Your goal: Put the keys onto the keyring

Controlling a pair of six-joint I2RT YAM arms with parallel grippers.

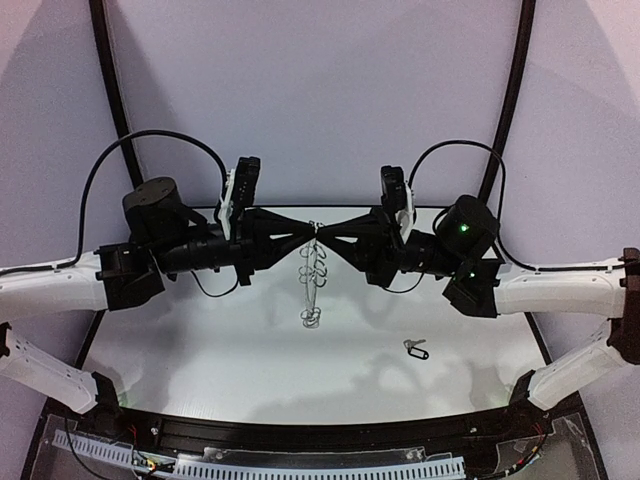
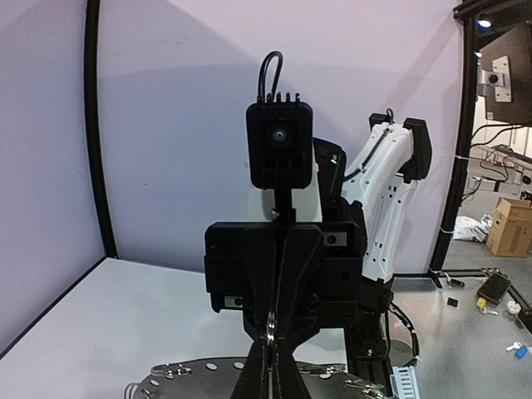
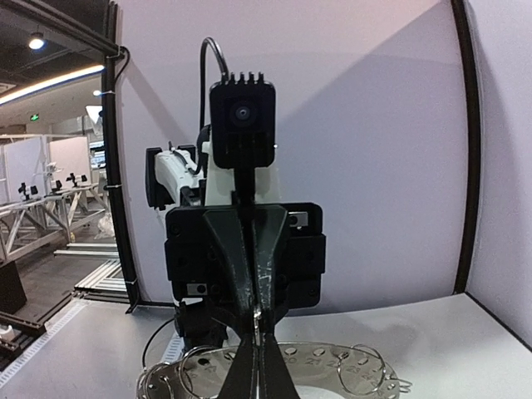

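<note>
The keyring [image 1: 312,275] hangs edge-on above the table's middle, a flat grey disc fringed with wire loops. My left gripper [image 1: 308,232] and right gripper [image 1: 326,232] meet tip to tip at its top edge, both shut on it. In the left wrist view my left gripper [image 2: 272,345] pinches a small metal loop over the keyring [image 2: 191,376]. In the right wrist view my right gripper [image 3: 258,328] is shut above the keyring [image 3: 332,366], with its wire loops [image 3: 359,370] showing. The small dark key [image 1: 416,349] lies on the table, front right, apart from both grippers.
The white table [image 1: 200,350] ends in a black front rail [image 1: 300,432]. Black frame poles [image 1: 110,90] rise at the back left and back right. Cables loop over both arms.
</note>
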